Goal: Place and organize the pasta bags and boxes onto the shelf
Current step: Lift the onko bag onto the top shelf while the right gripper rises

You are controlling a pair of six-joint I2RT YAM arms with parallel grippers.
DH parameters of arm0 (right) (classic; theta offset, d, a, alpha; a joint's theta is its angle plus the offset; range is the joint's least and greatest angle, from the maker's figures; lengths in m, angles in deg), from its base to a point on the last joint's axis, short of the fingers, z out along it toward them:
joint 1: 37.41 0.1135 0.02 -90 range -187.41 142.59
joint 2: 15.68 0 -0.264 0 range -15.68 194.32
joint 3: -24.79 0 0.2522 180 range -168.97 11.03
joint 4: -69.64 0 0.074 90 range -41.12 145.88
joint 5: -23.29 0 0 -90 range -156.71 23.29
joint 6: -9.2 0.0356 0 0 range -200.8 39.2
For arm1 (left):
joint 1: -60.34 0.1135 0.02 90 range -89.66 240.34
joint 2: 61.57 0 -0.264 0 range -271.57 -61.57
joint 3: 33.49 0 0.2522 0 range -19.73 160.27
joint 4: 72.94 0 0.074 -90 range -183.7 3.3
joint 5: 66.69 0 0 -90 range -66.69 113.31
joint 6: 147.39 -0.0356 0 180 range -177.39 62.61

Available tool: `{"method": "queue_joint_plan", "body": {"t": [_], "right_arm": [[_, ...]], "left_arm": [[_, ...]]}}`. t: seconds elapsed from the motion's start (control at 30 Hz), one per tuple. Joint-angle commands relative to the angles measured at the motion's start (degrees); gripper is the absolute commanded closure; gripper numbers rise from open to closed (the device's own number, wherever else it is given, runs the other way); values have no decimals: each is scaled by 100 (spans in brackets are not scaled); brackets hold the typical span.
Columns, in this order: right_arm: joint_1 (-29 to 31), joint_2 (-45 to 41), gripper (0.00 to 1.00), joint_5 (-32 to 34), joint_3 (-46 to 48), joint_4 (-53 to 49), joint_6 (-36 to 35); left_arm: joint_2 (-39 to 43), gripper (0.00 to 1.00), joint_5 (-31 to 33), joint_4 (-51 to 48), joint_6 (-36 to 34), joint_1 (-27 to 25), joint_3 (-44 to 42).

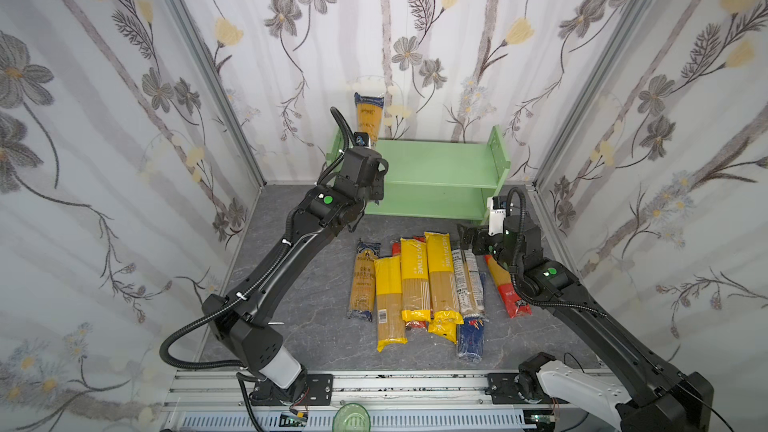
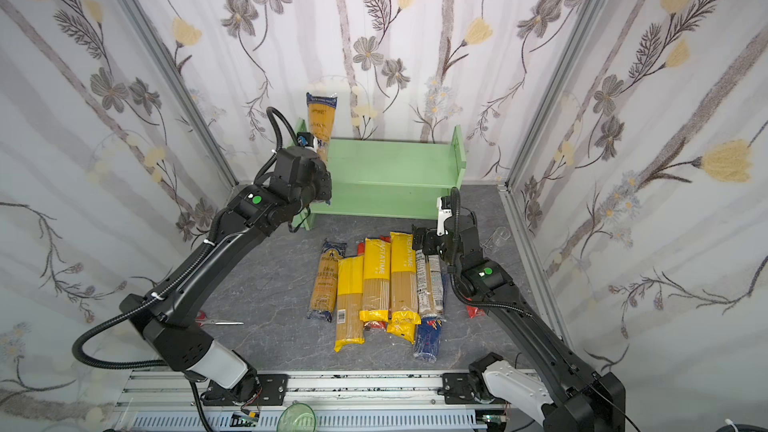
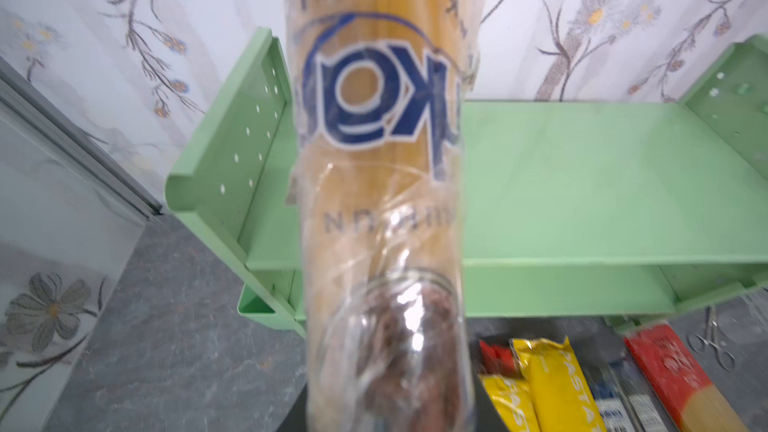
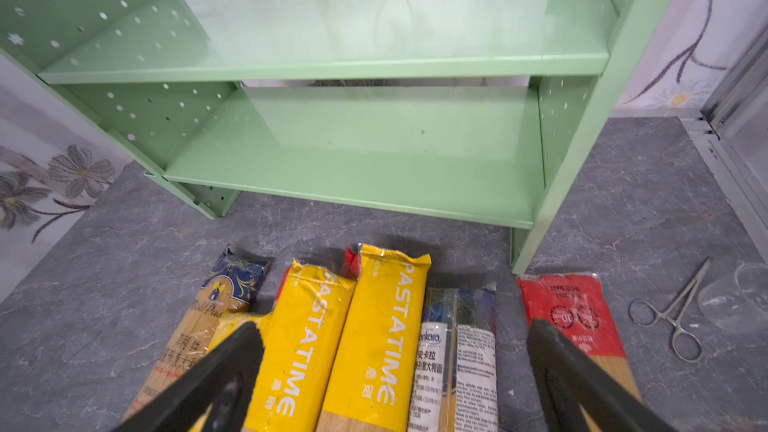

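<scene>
Left gripper (image 1: 370, 144): jaws closed to a narrow gap on the lower end of a clear spaghetti bag (image 1: 369, 115). The fingers are hidden behind the bag in the left wrist view.
Held bag: upright, dark-blue end uppermost, at the left end of the shelf (image 1: 440, 162), just beside its left side panel and above the top board. Whether the lower end touches the board cannot be told.
Right gripper (image 4: 395, 326): jaws spread wide and empty, hovering low over the far ends of the packs on the desk (image 1: 316, 292), just in front of the shelf's right upright.
Shelf: mint-green, two boards, standing on the desk against the back wall, open side toward the arms.
Row of packs: lying side by side in front of the shelf, long axes pointing toward it. From the left in both top views:
- a clear bag with dark-blue ends (image 1: 365, 280)
- a yellow-ended bag (image 1: 390, 305)
- two yellow PASTATIME packs (image 1: 414, 276), touching each other
- two clear white-labelled packs (image 1: 469, 280)
- a red-ended pack (image 1: 515, 303), slightly apart and partly under the right arm
Lower layer: a dark-blue pack (image 1: 471, 338) juts out from under the white-labelled packs at the near end. A red pack end (image 4: 351, 261) shows between the PASTATIME packs.
Other items: metal forceps (image 4: 673, 313) and a clear cup (image 4: 739, 301) on the desk, to the right of the red-ended pack.
</scene>
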Motion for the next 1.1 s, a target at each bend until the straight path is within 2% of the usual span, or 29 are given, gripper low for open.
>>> {"method": "queue_joint_plan", "body": {"t": [0.0,0.3,0.57,0.67,0.73,0.9,1.07], "right_arm": [[26,85,0,-185,-365,-74,-147],[122,751,0,-910,-2077,-475,-239],[425,1633,0,-971,-3075,-532,-327],[487,1813,0,-996,-3142,-484,-292],[512,1867,0,-1001,-3136,-458,-266],[538,1925,0,-988,-3115,-411,-248],[567,1903,0,-976,-3087,-404,-221]], "left_arm": [[-482,91,43,499,-598,265,617],[-1431,88,-475,360,-710,863,1313],[-1855,82,-616,267,-756,1044,1798],[-1949,77,-611,211,-794,1072,1869],[-1972,69,-596,172,-774,1097,1844],[-1938,67,-297,93,-630,1125,1681],[-1892,43,28,-8,-440,1124,1564]]}}
